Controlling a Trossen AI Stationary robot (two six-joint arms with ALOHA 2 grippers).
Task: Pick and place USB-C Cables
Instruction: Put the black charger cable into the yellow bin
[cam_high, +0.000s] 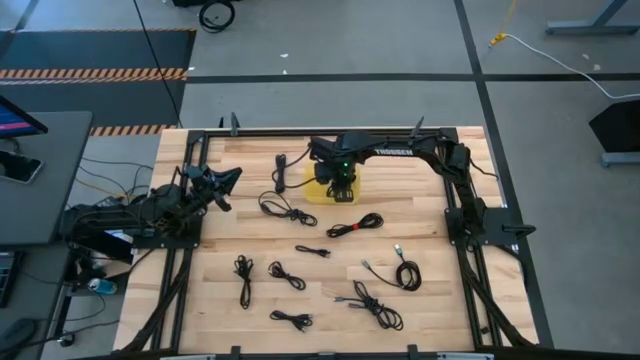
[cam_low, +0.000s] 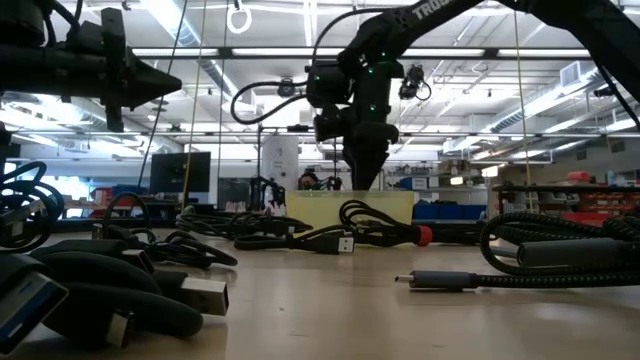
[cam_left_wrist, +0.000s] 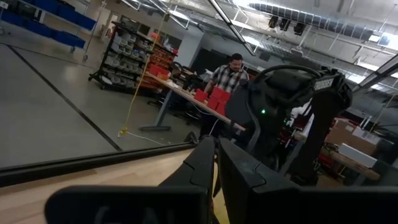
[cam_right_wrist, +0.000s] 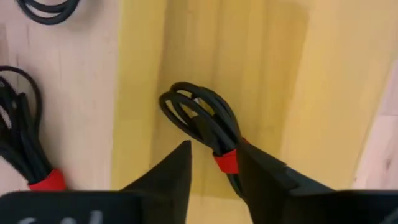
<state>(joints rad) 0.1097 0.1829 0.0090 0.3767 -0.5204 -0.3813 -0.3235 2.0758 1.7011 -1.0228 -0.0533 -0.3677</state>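
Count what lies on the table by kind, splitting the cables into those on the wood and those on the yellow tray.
Black USB-C cables on the bare wood: 9
Black USB-C cable on the tray, with a red band: 1
Yellow tray: 1
Total: 11 things, 10 of them cables

A light wooden table carries scattered black USB-C Cables and a flat yellow tray.
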